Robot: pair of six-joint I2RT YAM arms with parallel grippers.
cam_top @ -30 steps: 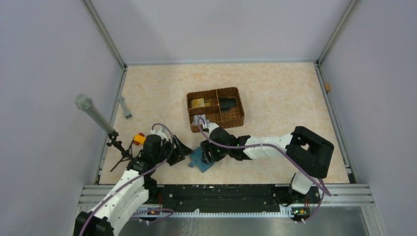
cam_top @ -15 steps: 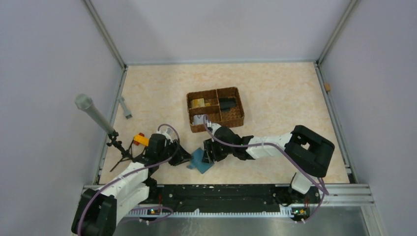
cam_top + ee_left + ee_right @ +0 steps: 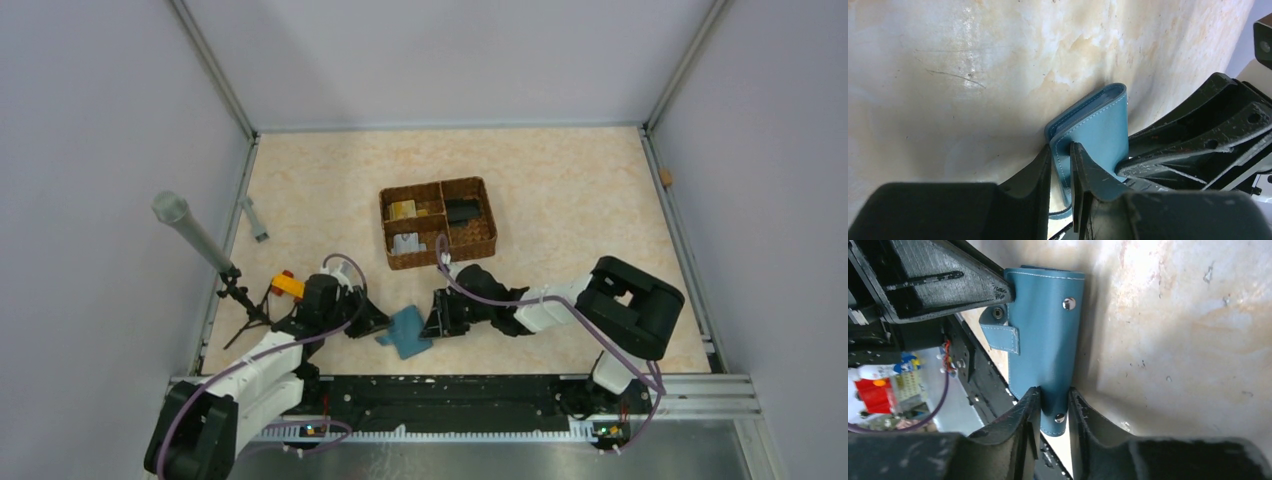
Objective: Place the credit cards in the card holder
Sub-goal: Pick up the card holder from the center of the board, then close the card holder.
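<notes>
The teal card holder (image 3: 406, 332) lies near the table's front edge between both grippers. My left gripper (image 3: 372, 322) is shut on one flap of the card holder (image 3: 1100, 125), with its fingertips pinching the stitched edge (image 3: 1061, 155). My right gripper (image 3: 437, 318) is shut on the opposite end of the card holder (image 3: 1043, 340), by a stud (image 3: 1054, 399). A gold-yellow credit card (image 3: 403, 210) and a white-grey credit card (image 3: 407, 243) sit in the left compartments of the brown wicker basket (image 3: 487, 232).
A black object (image 3: 462, 213) lies in the basket's right compartment. A microphone on a tripod (image 3: 186, 225) stands at the left. A yellow-and-red toy block (image 3: 287, 284) sits by my left arm. A grey tool (image 3: 255, 218) lies near the left wall.
My right gripper has moved slightly nearer the front edge, holding the card holder's end. The card holder has shifted slightly toward the front. My left gripper stays on its flap.
</notes>
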